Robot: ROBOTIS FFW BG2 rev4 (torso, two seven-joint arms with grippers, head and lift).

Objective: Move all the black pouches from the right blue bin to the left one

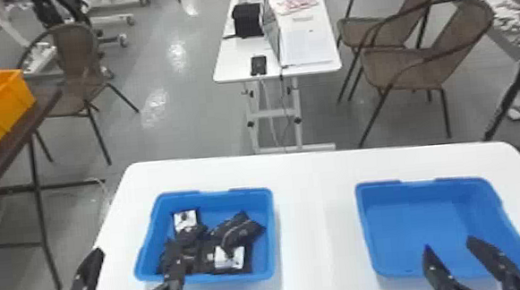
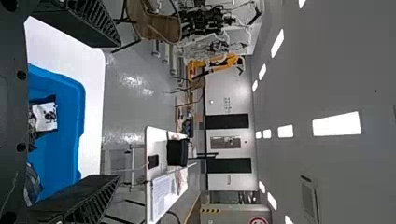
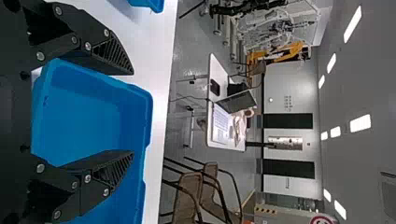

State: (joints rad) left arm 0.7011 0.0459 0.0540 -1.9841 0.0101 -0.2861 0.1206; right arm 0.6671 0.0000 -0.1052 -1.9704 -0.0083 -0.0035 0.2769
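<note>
Black pouches lie heaped in the left blue bin, some with white labels. The right blue bin has a bare floor in the head view. My left gripper is at the near left of the left bin, fingers wide apart. In the left wrist view the left gripper stands open, with a labelled pouch in the bin beyond. My right gripper is over the near part of the right bin, and in the right wrist view the right gripper holds nothing between its spread fingers.
Both bins stand on a white table, with a strip of tabletop between them. Behind it are a smaller white table with papers and a black box, and brown chairs. An orange bin sits on a dark table at the left.
</note>
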